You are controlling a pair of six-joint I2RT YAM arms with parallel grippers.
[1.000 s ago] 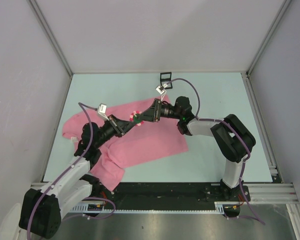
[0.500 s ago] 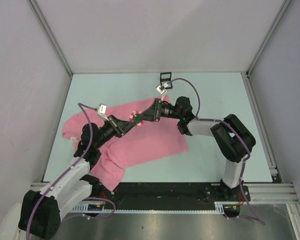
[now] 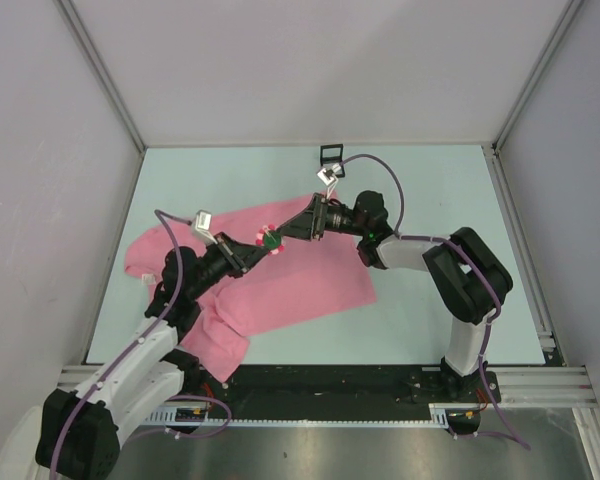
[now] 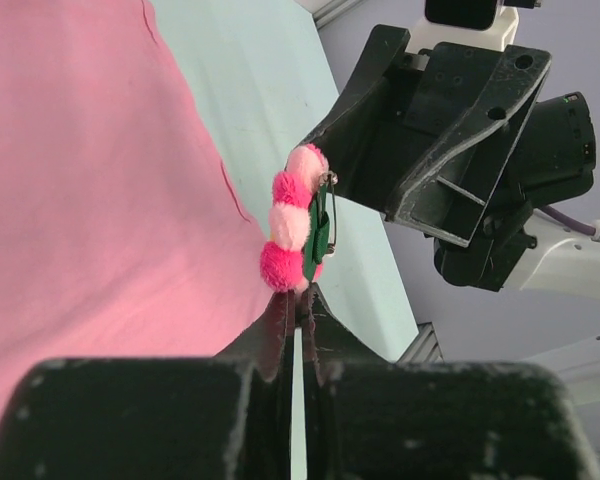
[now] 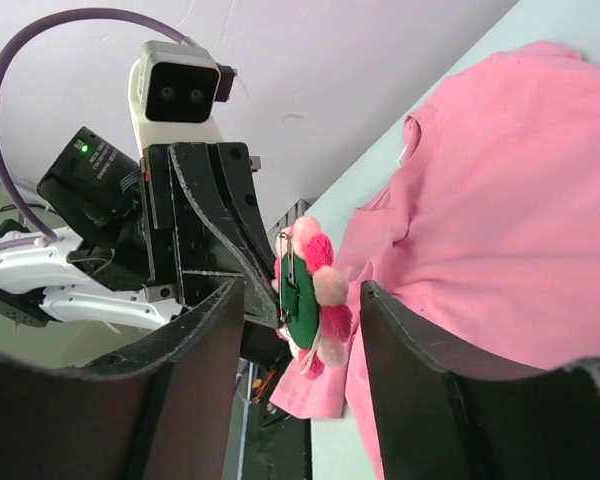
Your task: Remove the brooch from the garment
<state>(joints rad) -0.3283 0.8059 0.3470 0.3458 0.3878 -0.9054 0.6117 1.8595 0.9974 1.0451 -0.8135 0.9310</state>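
Note:
The brooch (image 3: 269, 240) is a small flower of pink pompoms on a green backing with a metal pin. It is held in the air above the garment (image 3: 300, 280), a large pink cloth spread on the table. My left gripper (image 3: 254, 249) is shut on the brooch's lower edge (image 4: 298, 230), its fingertips (image 4: 280, 312) pinching just under the pompoms. My right gripper (image 3: 286, 232) is open, with one finger on each side of the brooch (image 5: 310, 300) and a gap on both sides. No cloth hangs from the brooch. The garment also shows in the left wrist view (image 4: 100, 200) and the right wrist view (image 5: 500, 200).
A small black square frame box (image 3: 331, 154) stands at the back of the pale green table (image 3: 430, 200). Metal rails and grey walls bound the table. The garment's rumpled end (image 3: 215, 345) lies near the left arm's base.
The brooch has turned so that its green backing shows. The right gripper has opened a little wider. The left gripper stays closed on the brooch.

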